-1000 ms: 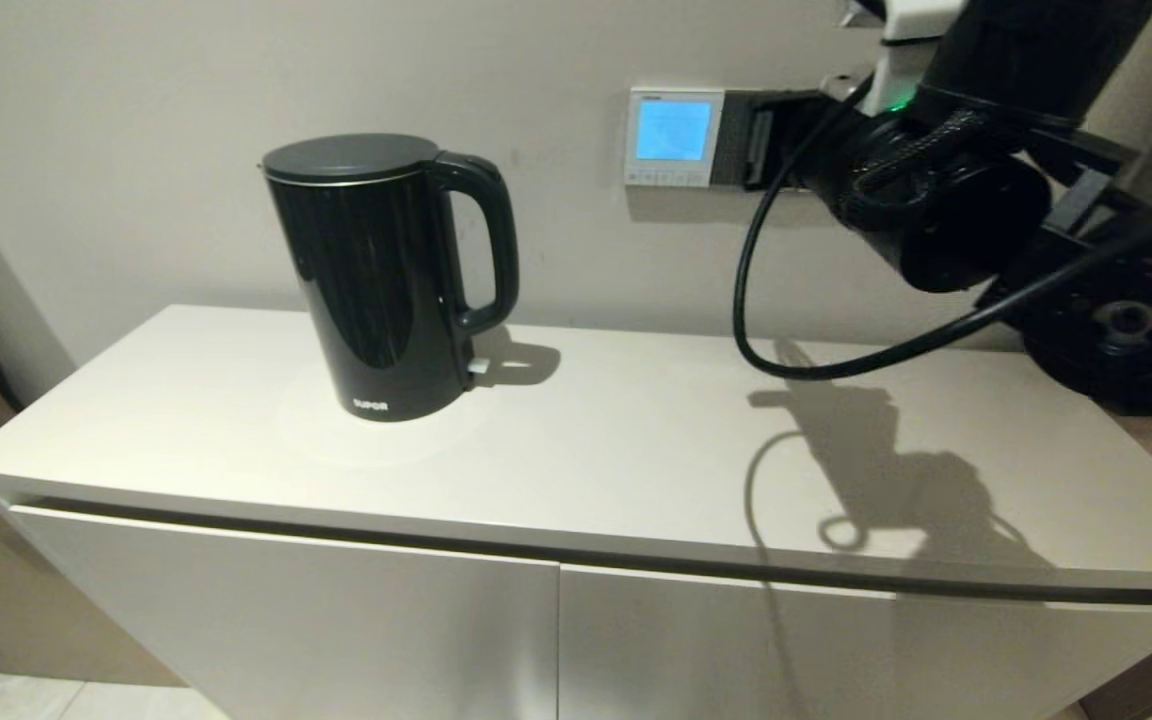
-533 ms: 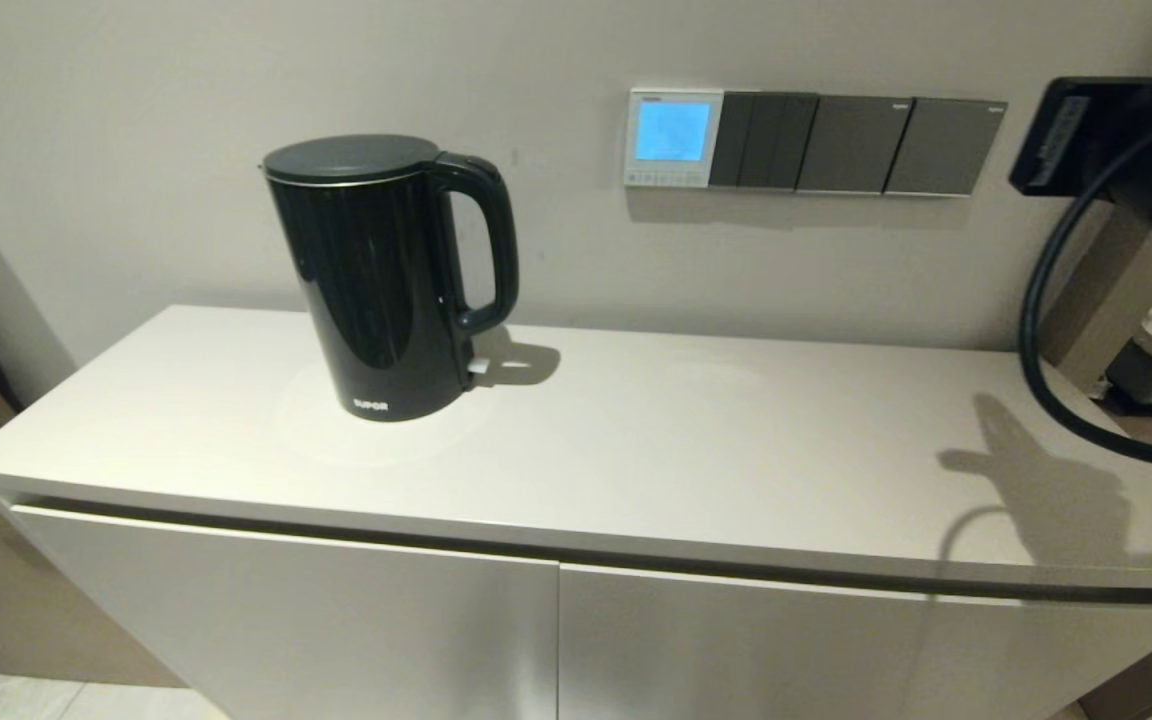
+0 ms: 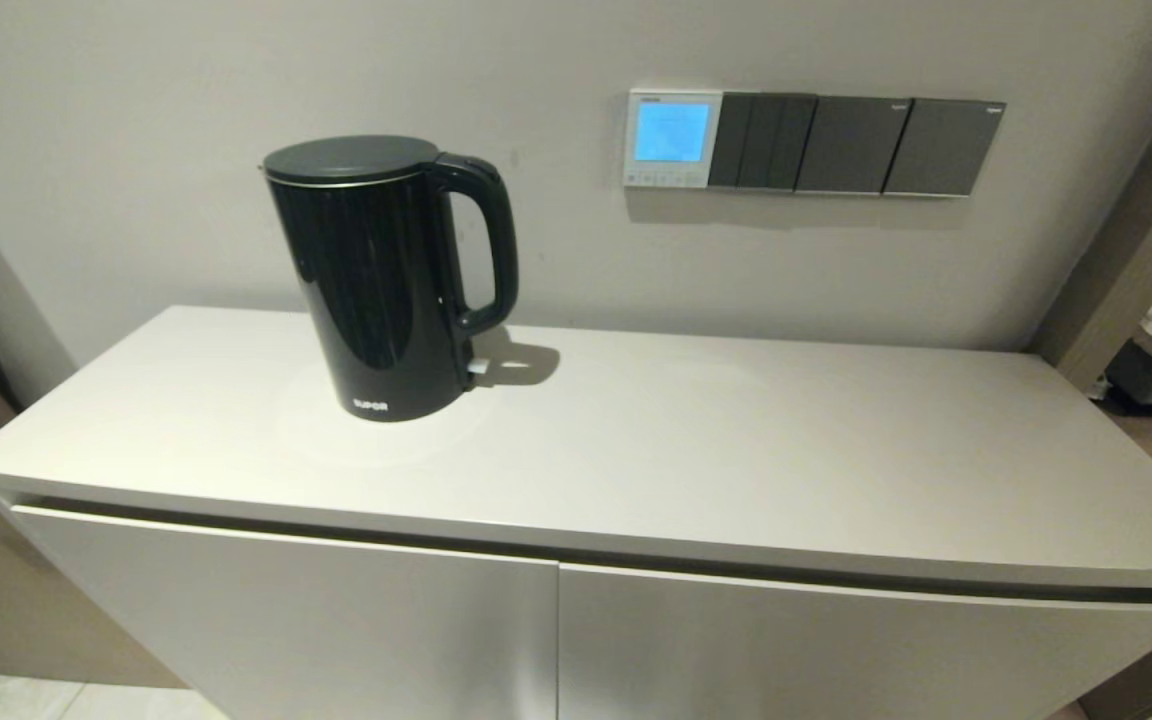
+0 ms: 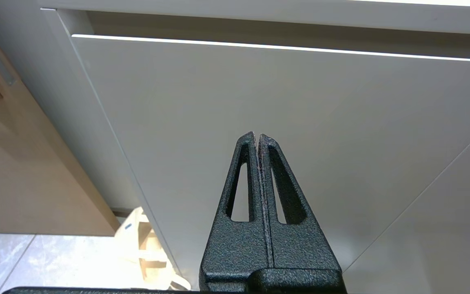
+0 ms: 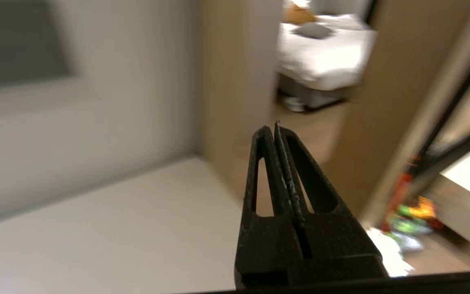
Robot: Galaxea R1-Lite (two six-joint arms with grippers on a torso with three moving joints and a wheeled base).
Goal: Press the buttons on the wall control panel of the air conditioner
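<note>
The white-framed wall control panel (image 3: pixel 673 138) with its glowing light-blue screen hangs on the wall above the cabinet. Its row of tiny pale buttons (image 3: pixel 666 178) runs along its lower edge. Neither gripper shows in the head view. My right gripper (image 5: pixel 274 128) is shut and empty, off the cabinet's right end, pointing towards the doorway, far from the panel. My left gripper (image 4: pixel 256 136) is shut and empty, parked low in front of the cabinet door (image 4: pixel 259 102).
Dark grey switch plates (image 3: pixel 851 145) sit right of the panel. A black kettle (image 3: pixel 386 275) stands on the white cabinet top (image 3: pixel 686 440) at the left. A wooden wall edge (image 3: pixel 1126 260) and a bedroom with a bed (image 5: pixel 324 53) lie to the right.
My right arm has pulled away from the wall to the right and left the head view. The switch plates it covered now show. Its shadow is gone from the cabinet top.
</note>
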